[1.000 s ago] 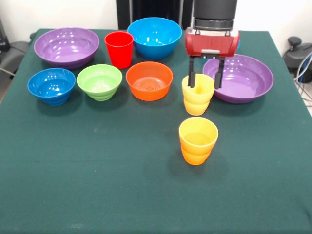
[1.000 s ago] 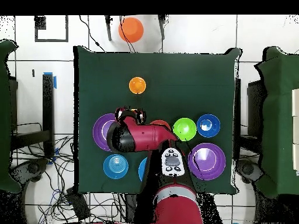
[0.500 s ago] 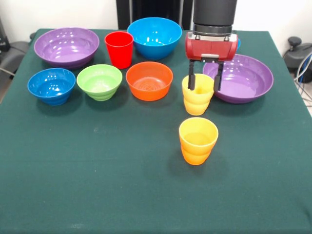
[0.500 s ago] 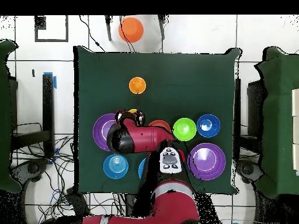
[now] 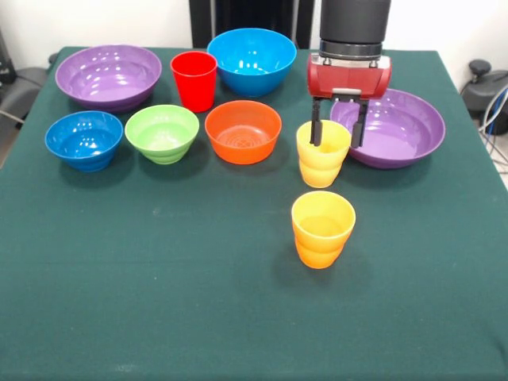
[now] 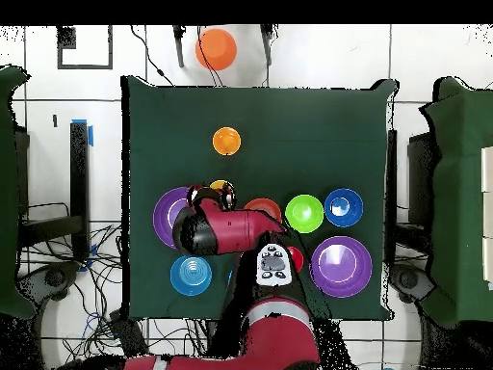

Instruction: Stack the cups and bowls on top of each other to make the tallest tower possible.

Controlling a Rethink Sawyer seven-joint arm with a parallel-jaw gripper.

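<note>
Yellow cup half behind jaws

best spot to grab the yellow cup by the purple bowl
Grip the yellow cup from straight above by its rim, one finger inside, one outside. It stands upright and open-topped, its stepped body bulges, and the gripper hangs open over its far rim beside the purple bowl.

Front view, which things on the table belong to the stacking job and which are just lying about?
For the job:
yellow cup, under the claw
orange cup
red cup
purple bowls
large blue bowl
dark blue bowl
green bowl
orange bowl

Lying about:
nothing on the table.
</note>
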